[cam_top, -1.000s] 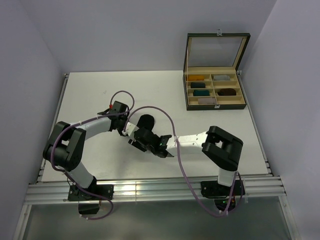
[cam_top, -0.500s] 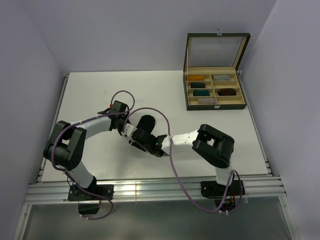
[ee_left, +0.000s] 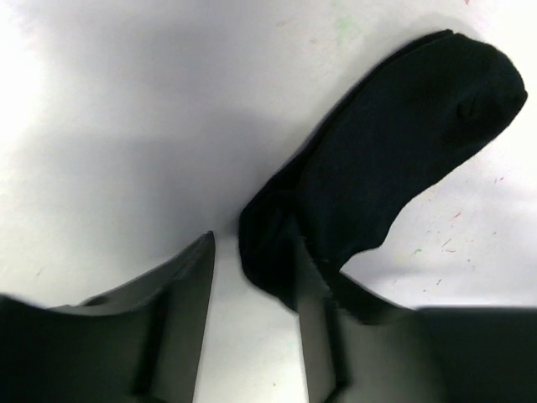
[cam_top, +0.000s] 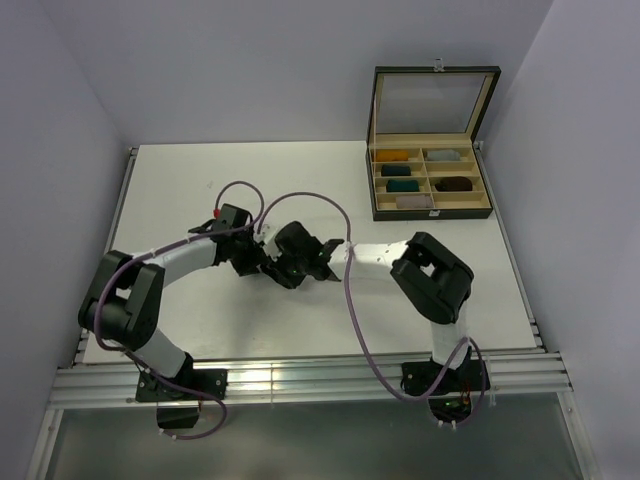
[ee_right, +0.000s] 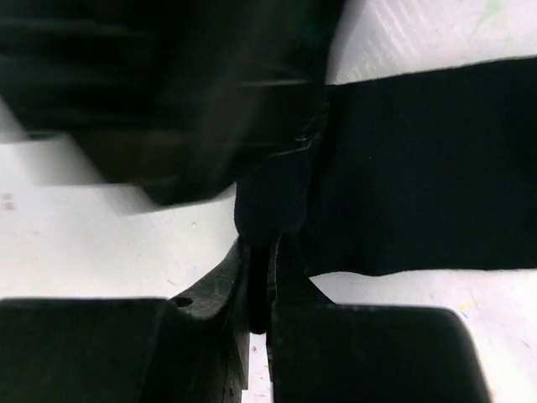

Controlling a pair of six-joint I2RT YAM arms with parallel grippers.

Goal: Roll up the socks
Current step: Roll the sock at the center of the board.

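Rolling looks barely begun: the black sock point(ee_left: 403, 143) lies mostly flat and unrolled at the middle of the top view, one edge pinched by the right gripper point(ee_right: 262, 252), while the left gripper point(ee_left: 252, 252) stands spread at its lower end.

The sock point(ee_left: 394, 159) is plain black on a white bench point(cam_top: 200, 190) flecked with tiny red and green marks. Purple cables point(cam_top: 347, 290) loop beside it. Beyond the sock, the dark box point(cam_top: 432, 213) has cream lining and holds mustard point(cam_top: 396, 155), grey point(cam_top: 447, 155), teal point(cam_top: 402, 185) and brown point(cam_top: 455, 184) bundles.
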